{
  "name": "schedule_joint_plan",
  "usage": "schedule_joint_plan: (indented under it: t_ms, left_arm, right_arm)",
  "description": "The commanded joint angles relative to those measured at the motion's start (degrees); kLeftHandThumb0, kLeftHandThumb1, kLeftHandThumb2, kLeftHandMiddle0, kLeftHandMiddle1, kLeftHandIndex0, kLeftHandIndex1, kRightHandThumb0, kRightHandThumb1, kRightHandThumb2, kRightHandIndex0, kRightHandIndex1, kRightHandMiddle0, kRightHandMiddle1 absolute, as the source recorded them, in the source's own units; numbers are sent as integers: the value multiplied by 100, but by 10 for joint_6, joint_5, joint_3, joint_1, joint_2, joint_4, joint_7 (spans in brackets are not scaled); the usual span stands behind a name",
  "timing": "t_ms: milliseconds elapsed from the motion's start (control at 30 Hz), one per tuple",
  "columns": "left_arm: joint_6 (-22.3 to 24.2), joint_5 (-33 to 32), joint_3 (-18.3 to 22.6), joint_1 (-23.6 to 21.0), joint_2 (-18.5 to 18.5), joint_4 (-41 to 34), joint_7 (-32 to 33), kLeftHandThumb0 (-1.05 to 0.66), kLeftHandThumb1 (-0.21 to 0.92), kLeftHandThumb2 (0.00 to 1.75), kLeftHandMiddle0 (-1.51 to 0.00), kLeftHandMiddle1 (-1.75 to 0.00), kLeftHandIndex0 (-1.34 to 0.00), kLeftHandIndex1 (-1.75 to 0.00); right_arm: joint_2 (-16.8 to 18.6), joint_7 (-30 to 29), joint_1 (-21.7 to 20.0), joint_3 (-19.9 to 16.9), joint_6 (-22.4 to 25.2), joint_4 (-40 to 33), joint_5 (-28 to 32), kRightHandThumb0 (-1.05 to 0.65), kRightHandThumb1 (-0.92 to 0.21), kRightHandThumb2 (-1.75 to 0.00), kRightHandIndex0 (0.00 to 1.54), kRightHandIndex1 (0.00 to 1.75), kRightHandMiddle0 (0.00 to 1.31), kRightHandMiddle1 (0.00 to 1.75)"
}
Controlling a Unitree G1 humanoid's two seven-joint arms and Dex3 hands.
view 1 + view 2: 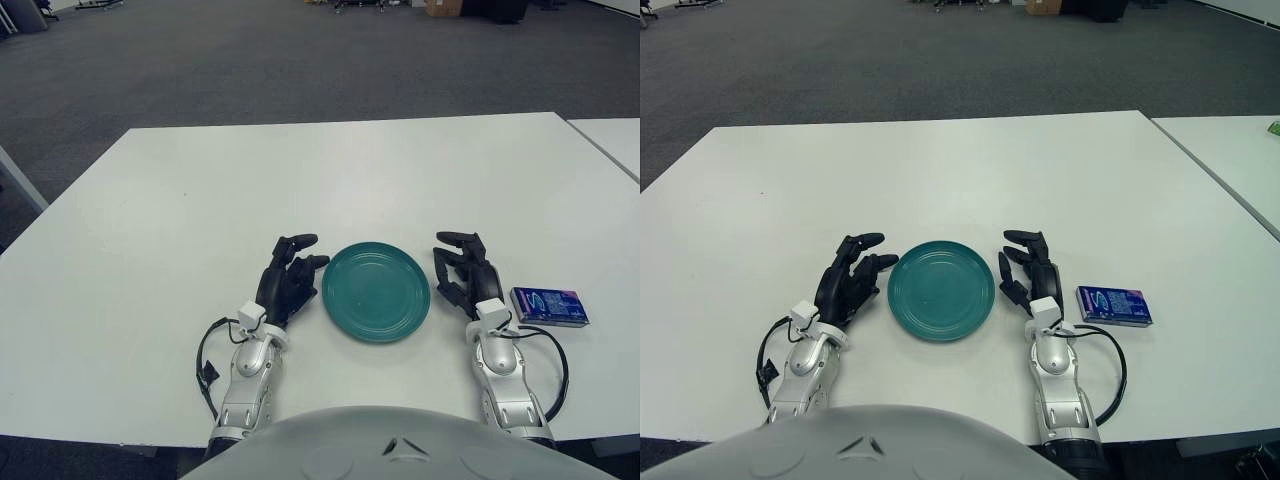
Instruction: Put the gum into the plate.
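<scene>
A teal plate (377, 291) lies on the white table near its front edge, with nothing in it. The gum, a flat blue pack (549, 307), lies on the table right of the plate. My right hand (462, 273) shows between the plate and the gum pack, fingers relaxed and holding nothing. My left hand (290, 275) shows just left of the plate, fingers also relaxed and holding nothing. Neither hand touches the gum.
The white table (300, 190) stretches far ahead and to both sides. A second white table (612, 138) stands at the right, apart by a narrow gap. Grey carpet floor lies beyond.
</scene>
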Motion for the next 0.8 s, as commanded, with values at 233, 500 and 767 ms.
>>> schedule_joint_plan:
  t_ms: [233,500,767]
  left_arm:
    - [11,5,6,-4,-9,35,7,-57,92,63,-46,-105,-20,-128]
    - [2,9,-5,-9,-18,38,10,-55,92,63,-46,-104,-20,-127]
    - [0,19,-13,-4,-17,34,19,-53,91,64,-45,-100,-20,-126]
  right_arm:
    - [-110,14,78,-43,6,-215,-154,-59,-91,-60,46,57,10,107]
    - [-191,-8,121,-119,-35,-277,-354,-74,-92,-50,33,34,2,96]
    - [-253,99,201,-230,-53,-379,-420,-90,-92,-27,22,14,0,72]
